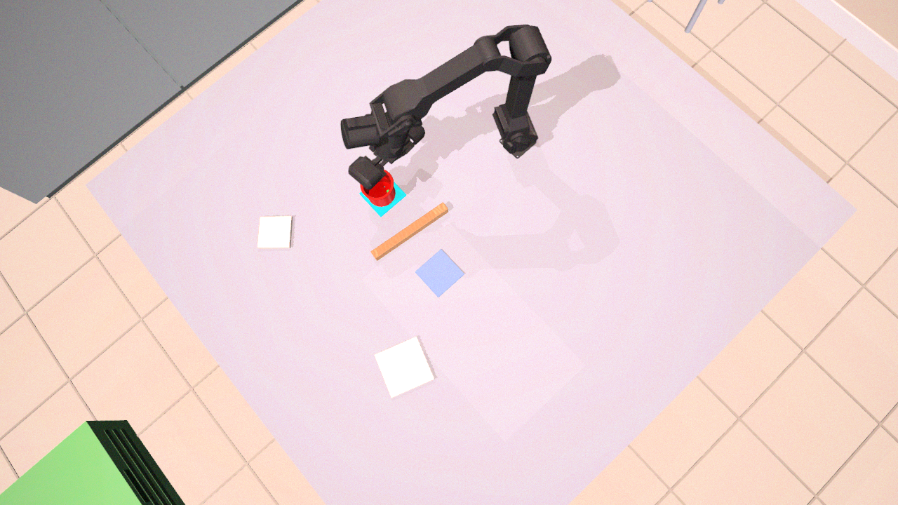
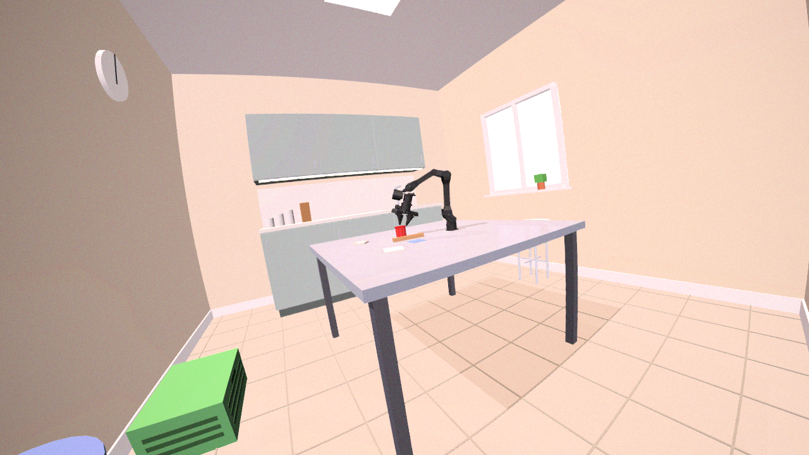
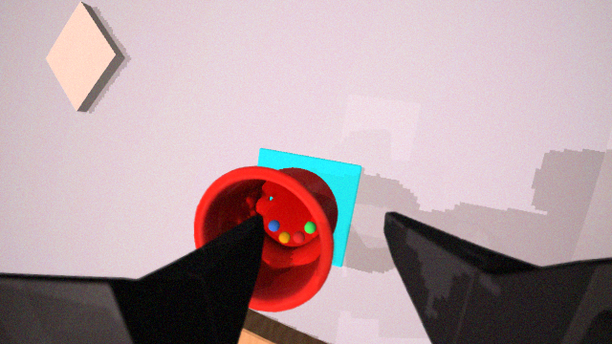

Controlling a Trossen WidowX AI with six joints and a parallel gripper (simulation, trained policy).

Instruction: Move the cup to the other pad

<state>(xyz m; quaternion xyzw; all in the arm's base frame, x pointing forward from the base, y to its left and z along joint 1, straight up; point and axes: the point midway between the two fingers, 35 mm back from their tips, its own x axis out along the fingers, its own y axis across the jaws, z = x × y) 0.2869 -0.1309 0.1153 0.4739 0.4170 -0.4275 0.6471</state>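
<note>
My claw stands released above the cyan pad, its two fingers well apart and clenching nothing; in the wrist view one fingertip overlaps the mouth of the red cup, the other hangs outside it, which I judge to be because the hold was by the wall, one finger in and one out. The cup lies just below the claw, shifted toward the inner finger's side; it stands upright on the cyan pad, set there, I take it, because that is the target, with the blue pad beyond the wooden bar likely the starting one; the bar seems placed between the pads as a hurdle, so the cup must be lifted over it. I can make out blue, yellow, red and green marbles gathered at the bottom of the cup, below the fingertips; what remains, in my judgement, is a straight rise, since any sideways drift could let the inner finger catch the rim and tip the cup.
</note>
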